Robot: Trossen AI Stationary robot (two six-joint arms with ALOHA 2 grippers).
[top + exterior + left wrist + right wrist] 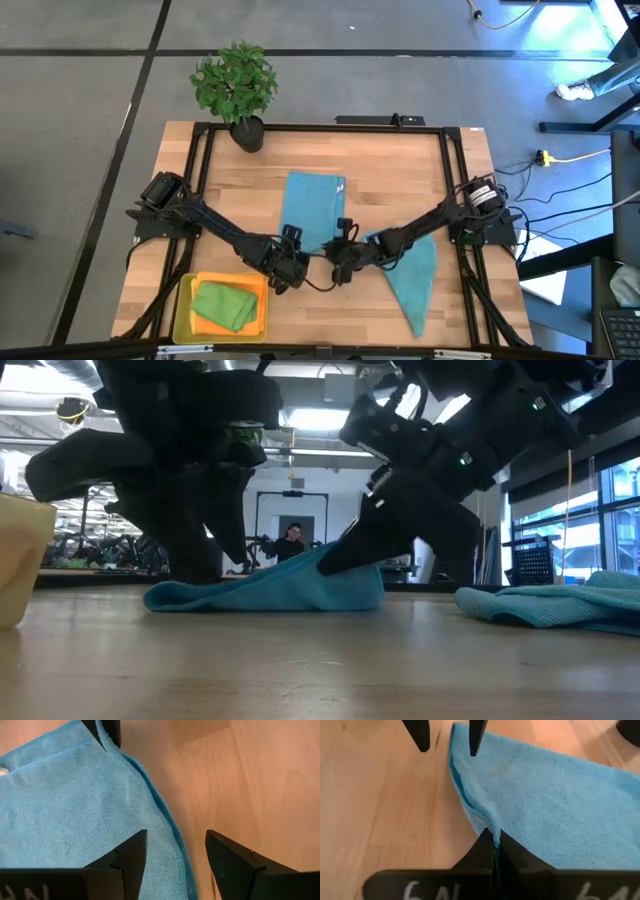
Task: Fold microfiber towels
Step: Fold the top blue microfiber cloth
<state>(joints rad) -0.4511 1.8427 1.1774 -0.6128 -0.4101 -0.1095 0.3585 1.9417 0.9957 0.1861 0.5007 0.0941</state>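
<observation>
A teal-blue towel (312, 208) lies folded into a long strip in the middle of the table. My right gripper (340, 258) is shut on its near right corner (492, 832). My left gripper (291, 262) is open at the near left corner; in the left wrist view (176, 837) one finger stands over the cloth and one over the bare wood, on either side of the towel's edge (172, 832). A second teal-blue towel (415, 272) lies loose at the near right. A green towel (224, 305) lies folded in the yellow tray (183, 312). My right gripper pinches the towel's doubled edge (487, 822) at its near corner between its two shut fingers, slanting down from the table's right. That corner is raised a little (335, 555); the remainder of the towel (250, 595) lies on the table. Whether my left gripper touches the cloth, I cannot tell.
A potted plant (238, 88) stands at the table's far left corner. The yellow tray's wall shows at the left of the low view (20, 565). Bare wood lies between the two teal towels and along the near edge. A person (292, 542) sits far off in the room.
</observation>
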